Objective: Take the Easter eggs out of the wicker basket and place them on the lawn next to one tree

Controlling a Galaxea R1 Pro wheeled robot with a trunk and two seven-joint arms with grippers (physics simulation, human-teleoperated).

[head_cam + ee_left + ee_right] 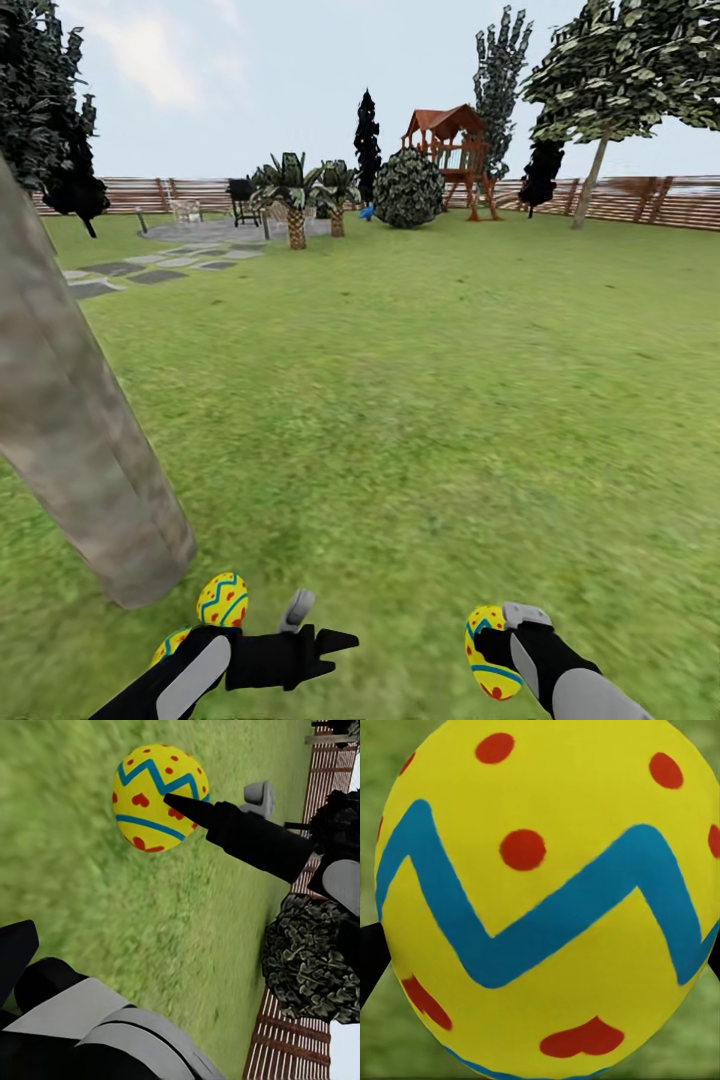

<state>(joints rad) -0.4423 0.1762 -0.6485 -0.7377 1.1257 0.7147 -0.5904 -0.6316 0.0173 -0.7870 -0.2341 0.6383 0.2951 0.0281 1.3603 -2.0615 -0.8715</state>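
Note:
The thick grey-beige tree point(95, 470) rises from the lawn point(420, 400) at the near left. One yellow Easter egg point(222, 600) lies on the grass right by the trunk's base. A second egg point(168, 645) peeks out behind my left forearm, close beside the first. My left gripper point(322, 625) hangs open and empty just right of them. My right gripper point(500, 635) is shut on the third egg point(488, 652) point(544, 900) low over the grass, about two hand-widths further right; the left wrist view shows that egg point(159, 797) with a black finger point(232, 829) across it. The wicker basket is out of view.
Open grass stretches ahead to the brown fence point(640, 200). A grey stepping-stone path point(130, 270) runs at the far left, with palm-like plants point(295, 200), a round bush point(408, 188) and a play structure point(455, 150) beyond. Another leafy tree point(600, 110) stands far right.

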